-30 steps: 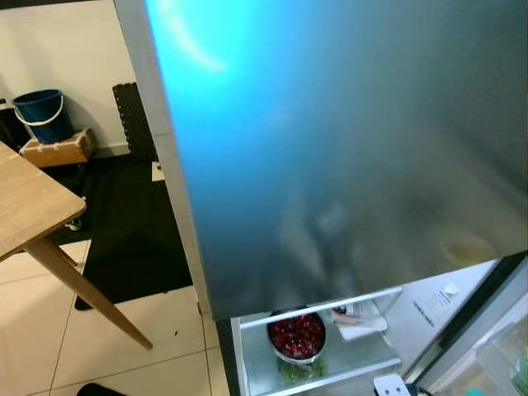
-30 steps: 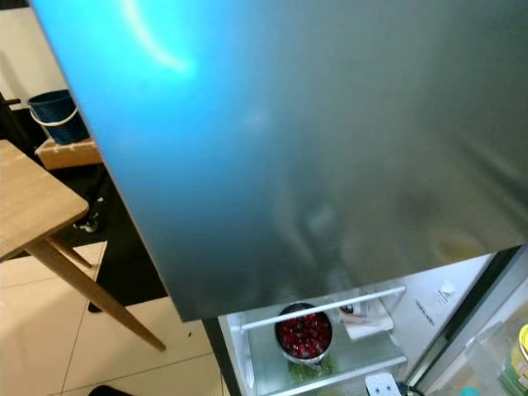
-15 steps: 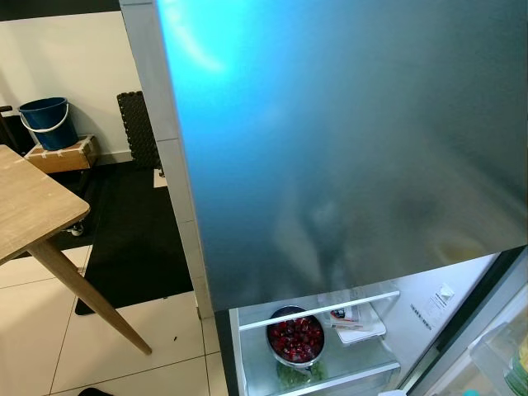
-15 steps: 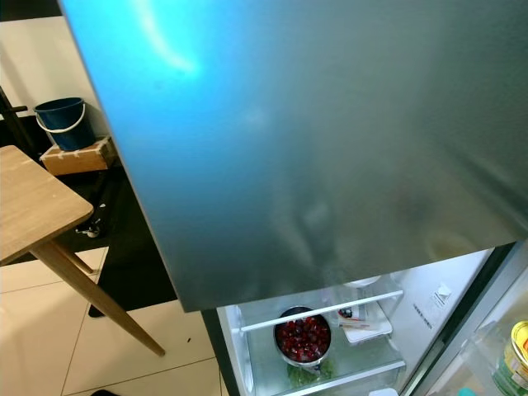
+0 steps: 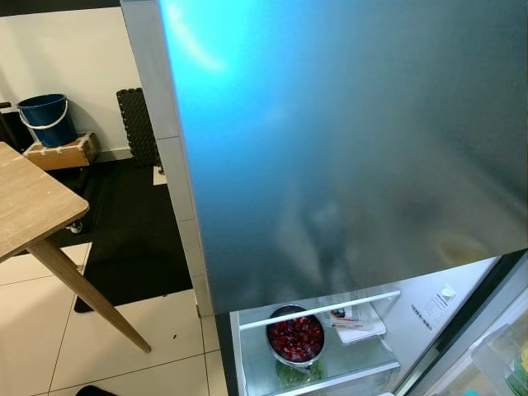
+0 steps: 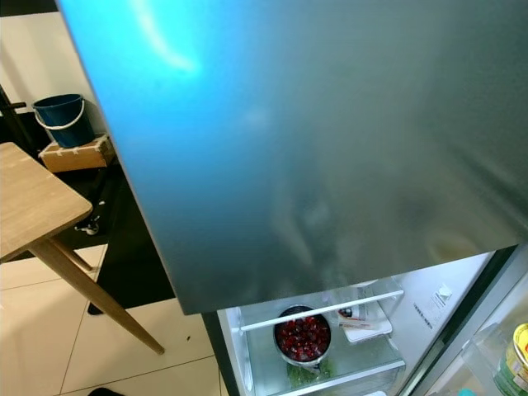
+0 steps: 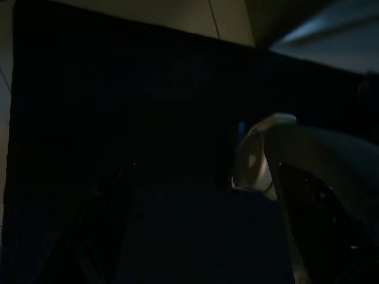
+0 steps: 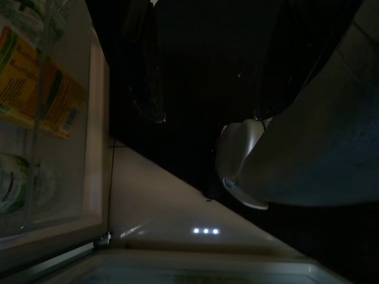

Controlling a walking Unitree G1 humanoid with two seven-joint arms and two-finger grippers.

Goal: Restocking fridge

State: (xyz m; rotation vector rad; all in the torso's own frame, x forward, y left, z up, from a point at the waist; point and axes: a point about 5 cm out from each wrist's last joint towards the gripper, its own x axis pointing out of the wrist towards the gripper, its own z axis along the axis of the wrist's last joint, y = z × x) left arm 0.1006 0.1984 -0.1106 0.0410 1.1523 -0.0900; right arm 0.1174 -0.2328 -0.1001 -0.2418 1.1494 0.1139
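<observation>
Camera nudged slightly; fridge and cherry bowl unmoved; both tools' state unclear.

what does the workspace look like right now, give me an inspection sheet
surface: glass fridge shelf behind a white rail, lit, in the open lower part of the fridge
job's things: metal bowl of dark red fruit on the shelf; white tray of packets beside it; something green below the bowl, too small to tell; jars in the door rack at the right edge
clutter: nothing seen
grippers: left gripper and right gripper hang idle in dark wrist views, holding nothing, fingers apart
cables: nothing seen
surroundings: grey fridge door close ahead; wooden table to the left; blue bucket on a wooden box by the wall; black mat on pale floor tiles
</observation>
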